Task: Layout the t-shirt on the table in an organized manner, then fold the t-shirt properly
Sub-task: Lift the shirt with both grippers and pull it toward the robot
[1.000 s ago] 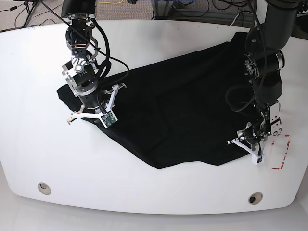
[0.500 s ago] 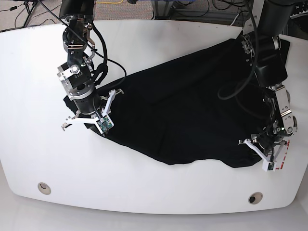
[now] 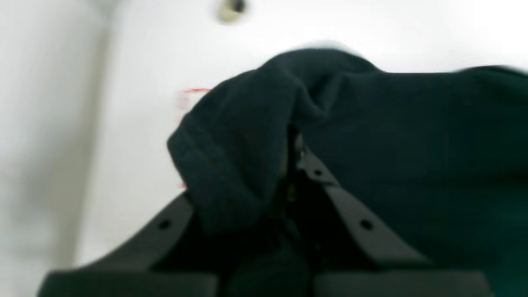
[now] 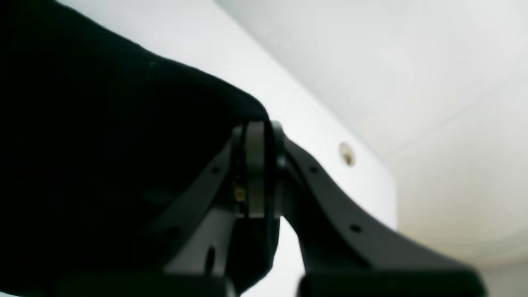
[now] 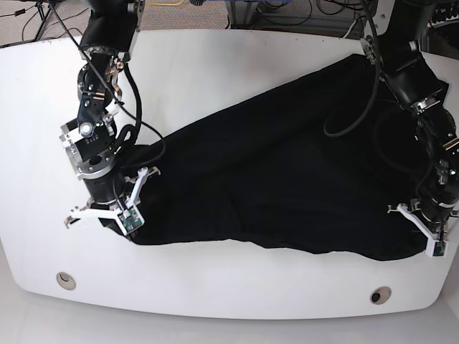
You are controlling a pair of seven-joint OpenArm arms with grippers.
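Now t-shirt (image 5: 280,172) between both claws

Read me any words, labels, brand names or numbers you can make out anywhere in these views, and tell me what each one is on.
None can be read.
The t-shirt: plain black, no visible print.
The table: blank white.
The red tape: a mark only, no lettering.

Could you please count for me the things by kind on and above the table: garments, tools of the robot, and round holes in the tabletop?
Garments: 1, the black t-shirt
Tools: 2, the left tool and the right tool, each shut on the t-shirt
Round holes in the table: 2, one and another
Total: 5
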